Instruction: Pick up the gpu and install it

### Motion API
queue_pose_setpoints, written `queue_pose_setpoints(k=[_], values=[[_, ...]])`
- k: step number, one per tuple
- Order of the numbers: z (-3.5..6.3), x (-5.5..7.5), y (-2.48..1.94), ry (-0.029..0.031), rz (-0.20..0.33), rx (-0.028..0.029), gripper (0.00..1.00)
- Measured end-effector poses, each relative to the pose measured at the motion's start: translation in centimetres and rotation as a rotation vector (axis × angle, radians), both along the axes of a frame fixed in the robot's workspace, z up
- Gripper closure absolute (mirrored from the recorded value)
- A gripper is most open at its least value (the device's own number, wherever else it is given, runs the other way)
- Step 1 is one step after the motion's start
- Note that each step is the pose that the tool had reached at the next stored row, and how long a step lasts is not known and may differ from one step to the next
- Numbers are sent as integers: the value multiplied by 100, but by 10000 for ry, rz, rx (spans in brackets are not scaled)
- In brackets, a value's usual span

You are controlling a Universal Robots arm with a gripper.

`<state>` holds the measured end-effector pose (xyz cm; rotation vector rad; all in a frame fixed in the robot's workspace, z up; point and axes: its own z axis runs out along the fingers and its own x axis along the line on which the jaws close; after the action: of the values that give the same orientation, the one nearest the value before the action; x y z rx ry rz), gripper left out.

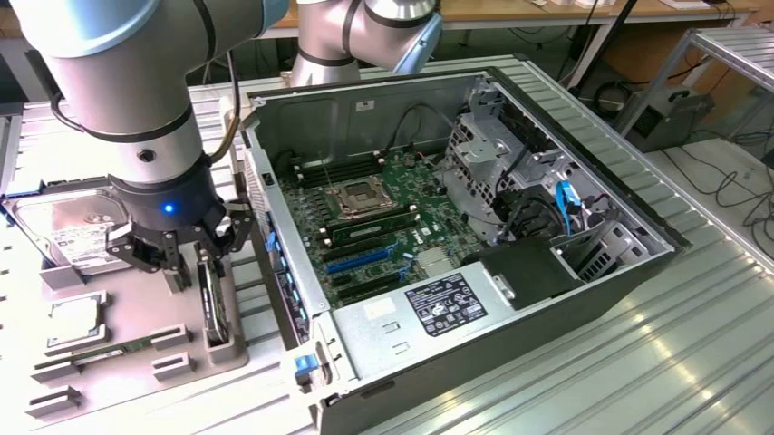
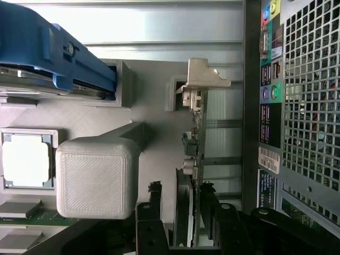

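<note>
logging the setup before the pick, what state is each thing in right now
gripper: open, fingers either side of the gpu
gpu: on edge in its tray slot
computer case: lying down, side open
hard drive: on edge in tray
cpu: seated in tray pocket
memory stick: on edge in tray

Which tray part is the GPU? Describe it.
On the exterior view's left of the open computer case lies a grey parts tray. The GPU stands on edge in its slot nearest the case, under the open hand. Unlike the hard drive, CPU and memory stick, it's a thin card with a silver end bracket.
</note>
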<state>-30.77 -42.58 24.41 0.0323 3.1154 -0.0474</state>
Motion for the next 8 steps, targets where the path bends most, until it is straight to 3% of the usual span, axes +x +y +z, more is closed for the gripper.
queue_pose_setpoints(k=[1, 3, 8], values=[[0, 0, 0, 1, 0, -1, 59], [0, 0, 0, 1, -1, 0, 72], [0, 0, 0, 0, 0, 0, 73]])
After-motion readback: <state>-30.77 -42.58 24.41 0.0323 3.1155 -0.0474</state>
